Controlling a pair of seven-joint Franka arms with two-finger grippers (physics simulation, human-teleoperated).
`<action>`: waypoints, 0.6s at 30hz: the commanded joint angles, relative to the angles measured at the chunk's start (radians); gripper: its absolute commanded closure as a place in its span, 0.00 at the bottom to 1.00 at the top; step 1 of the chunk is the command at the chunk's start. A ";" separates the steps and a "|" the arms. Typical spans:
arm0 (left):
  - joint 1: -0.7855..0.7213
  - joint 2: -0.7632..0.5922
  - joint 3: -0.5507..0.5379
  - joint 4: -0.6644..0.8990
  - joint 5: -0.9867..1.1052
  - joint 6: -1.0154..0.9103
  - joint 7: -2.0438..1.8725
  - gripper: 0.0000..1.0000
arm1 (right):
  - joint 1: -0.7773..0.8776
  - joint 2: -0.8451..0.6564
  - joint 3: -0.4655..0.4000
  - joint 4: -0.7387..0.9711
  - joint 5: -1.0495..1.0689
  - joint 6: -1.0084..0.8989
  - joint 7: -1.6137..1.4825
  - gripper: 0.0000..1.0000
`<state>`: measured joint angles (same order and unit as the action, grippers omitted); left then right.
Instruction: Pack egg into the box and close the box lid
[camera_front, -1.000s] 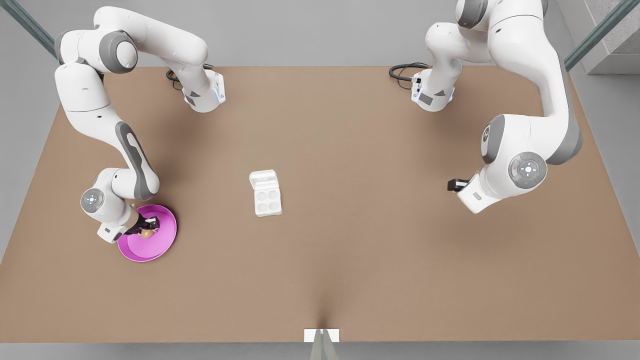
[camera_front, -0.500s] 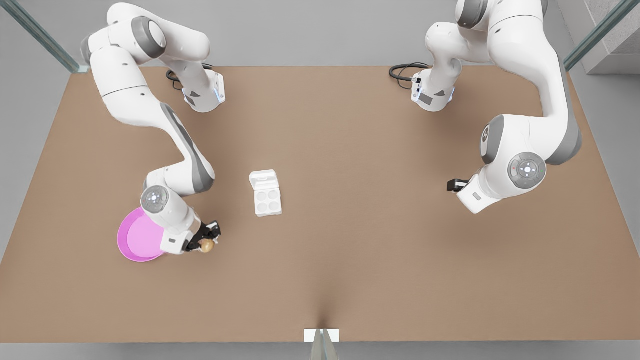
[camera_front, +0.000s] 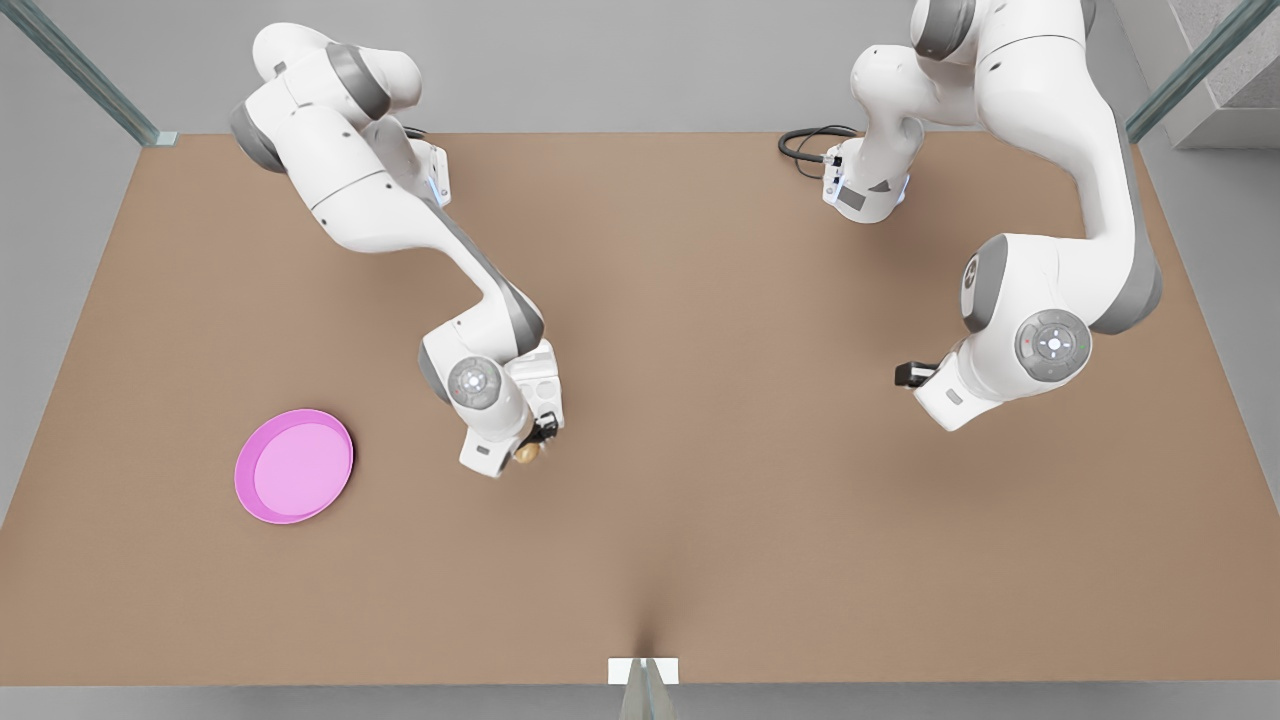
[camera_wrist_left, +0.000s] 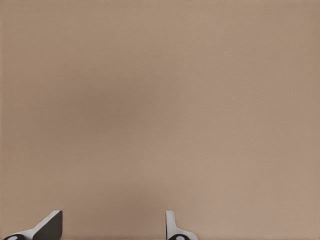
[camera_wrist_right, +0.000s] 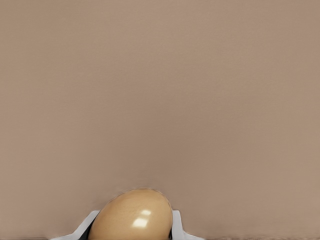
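My right gripper (camera_front: 533, 447) is shut on the tan-brown egg (camera_front: 527, 453). It hangs over the table at the near end of the white box (camera_front: 550, 392). That arm's wrist covers part of the box, and the box lid is partly hidden under it. In the right wrist view the egg (camera_wrist_right: 132, 216) sits between the fingertips of the right gripper (camera_wrist_right: 132, 226), with bare table beyond. My left gripper (camera_front: 906, 372) waits far off at the front view's right. In the left wrist view the left gripper (camera_wrist_left: 111, 229) is open with nothing between its fingers.
A round pink plate (camera_front: 293, 466) lies on the brown table (camera_front: 700, 500) at the front view's left, with nothing on it. Both arm bases and their cables stand along the far edge. A small white bracket (camera_front: 642, 670) sits at the near edge.
The right arm lifted the egg off the pink plate and carried it toward the front view's right, to the box. The left arm stayed put.
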<state>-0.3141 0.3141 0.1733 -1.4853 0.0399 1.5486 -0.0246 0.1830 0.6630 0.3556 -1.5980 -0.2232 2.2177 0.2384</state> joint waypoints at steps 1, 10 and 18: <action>0.001 -0.001 0.000 0.000 0.002 0.008 0.002 0.00 | -0.002 -0.003 0.000 -0.016 -0.013 -0.013 0.424 0.53; -0.003 0.014 0.000 0.000 -0.002 0.022 0.000 0.00 | -0.016 -0.082 0.014 -0.126 -0.005 -0.012 0.426 0.53; -0.002 0.020 0.000 0.000 -0.002 0.024 -0.001 0.00 | -0.017 -0.168 0.045 -0.275 0.010 0.075 0.469 0.53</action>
<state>-0.3160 0.3340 0.1731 -1.4853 0.0370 1.5705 -0.0249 0.1662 0.5001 0.3991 -1.8640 -0.2077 2.2573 0.4973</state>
